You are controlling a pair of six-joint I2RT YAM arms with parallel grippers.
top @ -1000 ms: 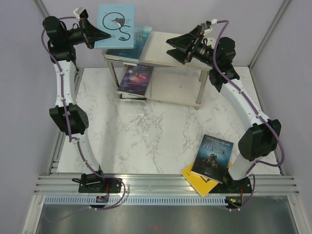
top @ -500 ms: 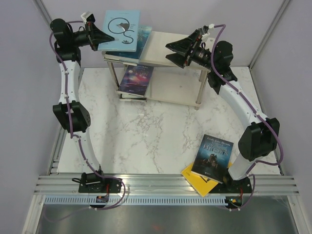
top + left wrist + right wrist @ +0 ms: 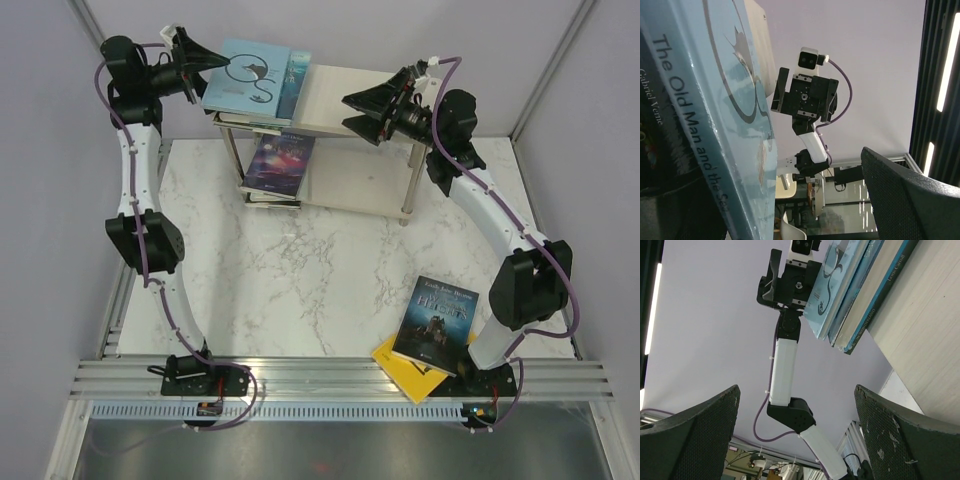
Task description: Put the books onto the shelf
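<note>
Left gripper (image 3: 208, 72): my jaws stand wide apart, gripping nothing, at the left edge of the pale blue book (image 3: 250, 78). It lies atop the stack, far left on the shelf (image 3: 345, 95). Right gripper (image 3: 347, 110): spread wide, empty.

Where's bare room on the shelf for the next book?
Top board: bare to the right of the book stack, though the right end effector hovers at that patch. Lower board: bare to the right of the galaxy book. The left ends of both boards are crowded.
</note>
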